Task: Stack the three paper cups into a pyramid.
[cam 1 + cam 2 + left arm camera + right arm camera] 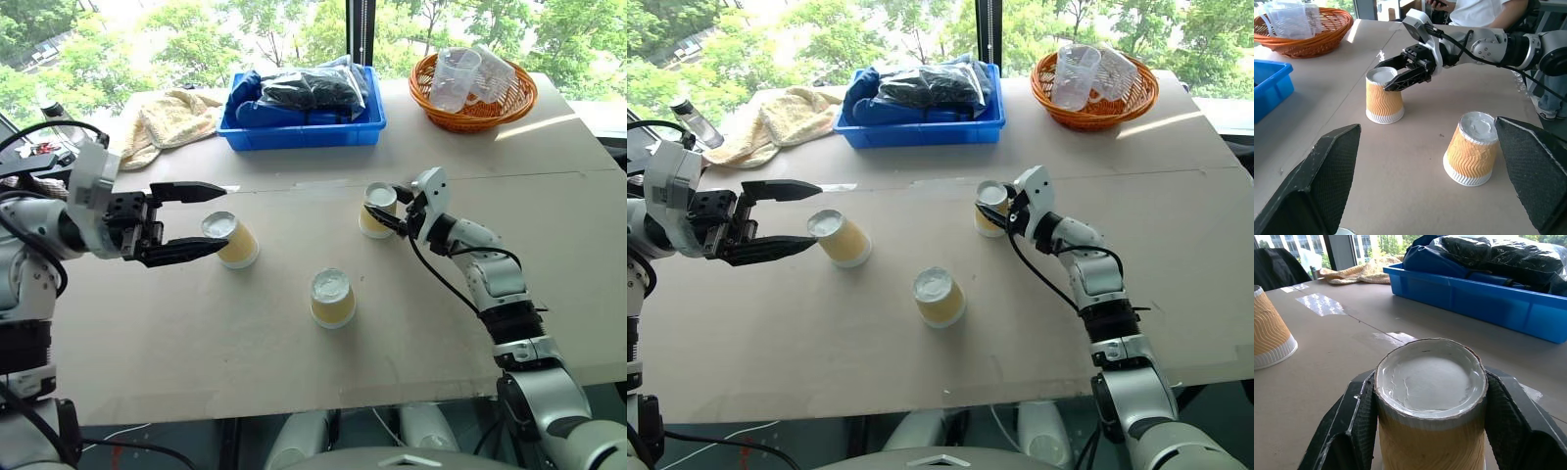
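Table: tan board top, near edge running along the bottom of the head views, far edge against the windows; wide bare stretch between the cups and the near edge.
Far clutter: blue bin with dark bagged items, towel to its left, wicker basket holding clear cups at far right; all well apart from the paper cups.
Right cup: upside down on the table, white base up, standing right of centre.
Right gripper: fingers pressed on both sides of the right cup, just under its base; clamped on it.
Left cup: upside down, tilted look from above, resting on the table left of centre.
Left gripper: spread wide, level, tips just beside the left cup, not touching; holds nothing.
Near cup: upside down, alone between the other two and closer to the near edge; open table all round it.
Seam: taped line crosses the table behind the cups.
Person: seated beyond the table's right side, seen in the left wrist view.
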Available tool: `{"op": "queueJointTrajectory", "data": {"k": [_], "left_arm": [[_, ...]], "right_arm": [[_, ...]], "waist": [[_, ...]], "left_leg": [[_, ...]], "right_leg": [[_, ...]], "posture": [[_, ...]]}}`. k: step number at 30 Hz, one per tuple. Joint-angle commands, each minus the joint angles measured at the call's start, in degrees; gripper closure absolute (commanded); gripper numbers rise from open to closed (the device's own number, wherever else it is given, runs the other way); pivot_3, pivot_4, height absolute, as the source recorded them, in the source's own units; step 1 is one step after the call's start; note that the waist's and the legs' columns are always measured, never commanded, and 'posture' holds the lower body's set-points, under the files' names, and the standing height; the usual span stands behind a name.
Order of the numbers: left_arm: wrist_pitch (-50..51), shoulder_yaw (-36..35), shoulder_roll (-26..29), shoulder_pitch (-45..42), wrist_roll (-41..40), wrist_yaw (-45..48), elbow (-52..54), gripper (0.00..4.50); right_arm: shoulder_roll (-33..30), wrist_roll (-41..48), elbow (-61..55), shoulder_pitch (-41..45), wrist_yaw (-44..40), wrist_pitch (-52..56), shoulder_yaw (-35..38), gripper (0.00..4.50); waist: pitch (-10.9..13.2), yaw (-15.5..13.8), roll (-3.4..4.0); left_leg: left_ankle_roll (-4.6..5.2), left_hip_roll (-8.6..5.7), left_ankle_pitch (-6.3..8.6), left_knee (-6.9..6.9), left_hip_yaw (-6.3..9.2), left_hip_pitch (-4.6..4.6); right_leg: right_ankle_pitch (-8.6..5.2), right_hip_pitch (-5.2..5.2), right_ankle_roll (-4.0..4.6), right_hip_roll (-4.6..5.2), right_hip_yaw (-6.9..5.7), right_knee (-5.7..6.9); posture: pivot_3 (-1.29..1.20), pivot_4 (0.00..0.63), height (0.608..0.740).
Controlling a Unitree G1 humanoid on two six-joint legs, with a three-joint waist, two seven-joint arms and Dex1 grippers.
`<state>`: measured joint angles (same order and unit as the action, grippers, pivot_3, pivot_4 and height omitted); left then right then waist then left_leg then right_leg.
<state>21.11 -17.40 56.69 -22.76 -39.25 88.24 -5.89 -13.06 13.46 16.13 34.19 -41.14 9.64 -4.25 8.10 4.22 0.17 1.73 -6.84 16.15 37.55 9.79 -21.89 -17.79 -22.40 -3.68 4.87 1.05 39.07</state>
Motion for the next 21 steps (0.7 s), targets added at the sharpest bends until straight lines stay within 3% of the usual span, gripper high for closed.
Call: {"op": "queueJointTrajectory", "data": {"k": [1,12,21], "left_arm": [[-0.8,-0.7,0.5,-0.2,0.5,-0.2,0.4,0.00],[-2.0,1.7,-0.1,-0.6,1.6,1.9,0.5,0.00],[-3.7,4.2,-0.6,-2.8,3.3,3.0,-1.4,0.00]], "right_arm": [[-2.1,3.1,-8.1,-2.1,-4.4,0.7,0.3,2.29],[-17.7,17.9,-36.3,-21.4,-18.9,12.4,1.5,2.29],[-18.2,15.8,-37.8,-28.2,-20.1,8.1,-1.3,2.29]], "waist": [[0.0,0.0,0.00],[0.0,-0.5,-0.03],[0.0,-0.9,-0.07]], "left_leg": [[0.00,0.00,0.00,0.01,0.00,-0.03],[0.01,0.00,0.00,0.16,0.03,-0.18],[0.02,0.00,0.01,0.53,-0.04,-0.16]], "right_leg": [[0.00,-0.02,0.00,0.00,0.00,0.00],[0.00,-0.08,0.00,0.02,-0.03,0.14],[0.00,-0.07,0.00,0.01,0.04,0.55]], "posture": [[0.00,0.150,0.740],[0.00,0.150,0.740],[0.00,0.150,0.740]]}}
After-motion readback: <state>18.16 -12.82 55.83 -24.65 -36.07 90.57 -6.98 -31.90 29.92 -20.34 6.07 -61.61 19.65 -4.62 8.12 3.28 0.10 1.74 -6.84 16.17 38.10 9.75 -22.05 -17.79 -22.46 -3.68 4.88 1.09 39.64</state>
